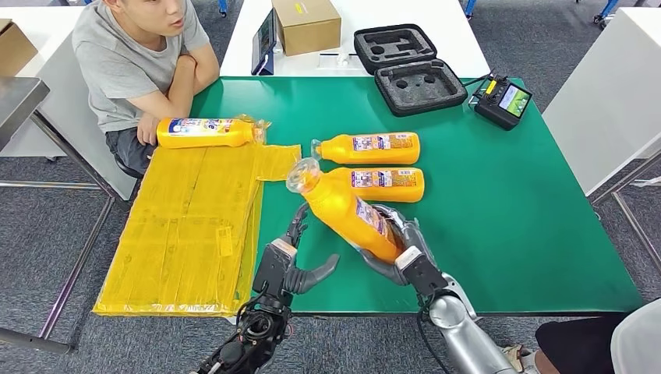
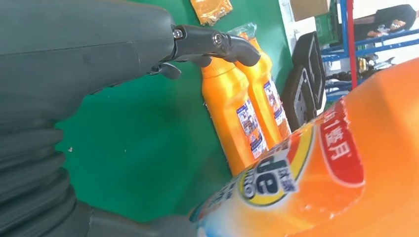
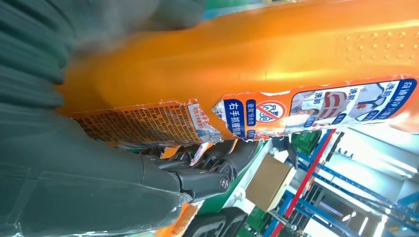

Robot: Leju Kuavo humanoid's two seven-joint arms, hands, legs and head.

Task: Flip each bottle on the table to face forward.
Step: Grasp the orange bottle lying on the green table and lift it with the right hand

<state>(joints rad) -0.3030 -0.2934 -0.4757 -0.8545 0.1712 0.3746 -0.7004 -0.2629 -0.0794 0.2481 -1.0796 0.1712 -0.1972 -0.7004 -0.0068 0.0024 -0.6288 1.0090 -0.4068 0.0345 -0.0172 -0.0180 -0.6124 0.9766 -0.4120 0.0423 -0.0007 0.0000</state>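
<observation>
My right hand (image 1: 399, 248) grips an orange bottle (image 1: 343, 206) by its base and holds it tilted above the green table (image 1: 507, 218), cap end up and to the left. The same bottle's torn label (image 3: 276, 116) fills the right wrist view, with my fingers (image 3: 207, 173) wrapped under it. My left hand (image 1: 295, 261) is open just left of the held bottle, fingers spread, touching nothing. Two more orange bottles lie side by side on the table: one (image 1: 366, 147) farther back, one (image 1: 382, 184) nearer. A fourth bottle (image 1: 204, 132) lies on the yellow sheet (image 1: 187, 234).
A seated person (image 1: 136, 58) leans on the table's far left corner by the fourth bottle. An open black foam case (image 1: 409, 68), a cardboard box (image 1: 306, 25) and a black controller (image 1: 503, 101) stand at the back. The table's front right is bare green.
</observation>
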